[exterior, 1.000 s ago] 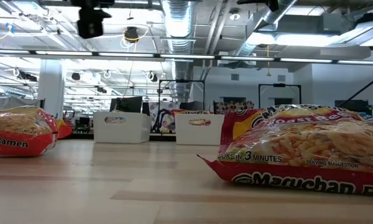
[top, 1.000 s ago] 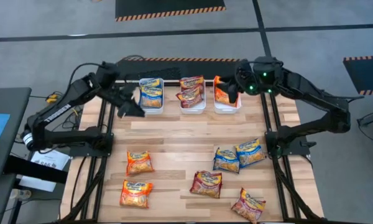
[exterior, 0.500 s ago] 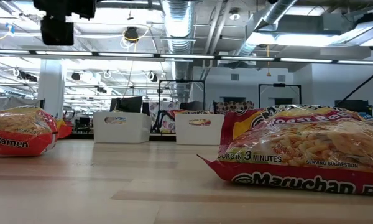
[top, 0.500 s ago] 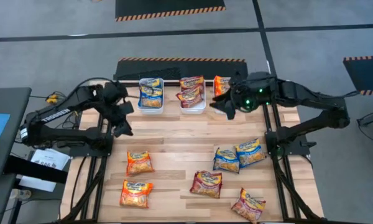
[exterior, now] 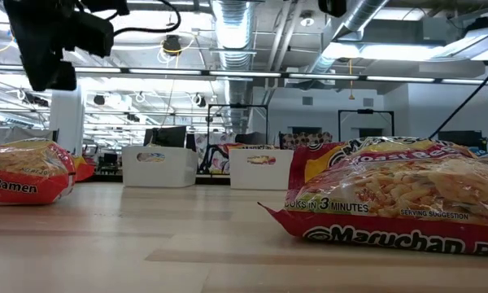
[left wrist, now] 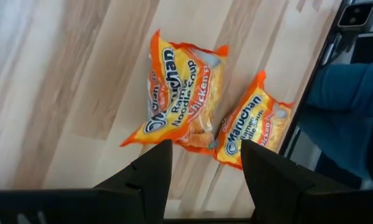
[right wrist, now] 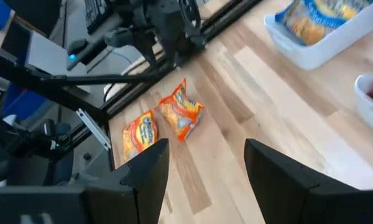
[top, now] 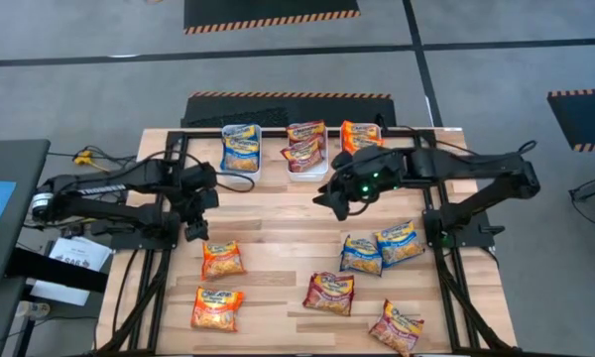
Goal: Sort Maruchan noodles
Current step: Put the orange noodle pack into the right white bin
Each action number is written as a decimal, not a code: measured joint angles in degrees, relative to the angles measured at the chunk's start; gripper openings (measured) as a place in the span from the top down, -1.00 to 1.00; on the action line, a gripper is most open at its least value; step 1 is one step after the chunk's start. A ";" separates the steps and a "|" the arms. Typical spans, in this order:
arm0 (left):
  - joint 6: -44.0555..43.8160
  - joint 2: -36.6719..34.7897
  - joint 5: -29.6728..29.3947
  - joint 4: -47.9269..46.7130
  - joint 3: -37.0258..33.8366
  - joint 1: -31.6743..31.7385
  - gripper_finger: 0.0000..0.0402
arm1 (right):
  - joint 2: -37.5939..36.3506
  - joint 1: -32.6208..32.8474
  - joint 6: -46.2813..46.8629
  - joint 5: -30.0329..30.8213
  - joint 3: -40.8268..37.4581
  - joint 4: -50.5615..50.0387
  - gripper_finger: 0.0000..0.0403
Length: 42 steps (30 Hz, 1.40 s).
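The left claw (top: 193,230) hangs with fingers apart and nothing between them, just above an orange packet (top: 222,259) on the counter (top: 278,213). A second orange packet (top: 216,308) lies beyond the first, nearer the counter's front edge. In the left wrist view both orange packets sit straight ahead of the fingers (left wrist: 150,174), close together, with bare wood around them.

The right claw (top: 335,206) hovers over mid-counter, also spread and empty. Between it and the front edge lie two blue packets (top: 382,247) side by side, touching, with a maroon packet (top: 329,293) and another maroon one (top: 397,328) farther on.

Behind both claws stand three white bins (top: 305,169) in a row at the far edge: blue packets in the one nearest the left claw, maroon in the middle, orange nearest the right arm. Nothing lies between either claw and the packets below it.
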 joint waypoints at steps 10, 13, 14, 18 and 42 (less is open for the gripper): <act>-1.50 0.01 -0.61 12.29 -8.87 -0.09 0.12 | 1.80 1.56 0.62 -0.55 0.04 1.15 -0.16; -1.95 0.01 -1.01 14.77 -11.14 -0.57 0.12 | 1.83 1.54 1.75 -0.55 0.04 1.40 -0.16; -1.98 0.01 -1.37 15.68 -11.76 -0.84 0.12 | 1.83 1.52 1.92 -0.55 0.04 1.56 -0.16; -3.43 0.03 -2.31 18.55 -14.48 -2.39 0.12 | 1.83 1.52 1.94 -0.56 0.04 1.96 -0.16; -8.18 10.13 -4.89 31.58 -18.60 -11.01 0.12 | 1.81 1.32 1.96 -0.57 0.04 2.12 -0.15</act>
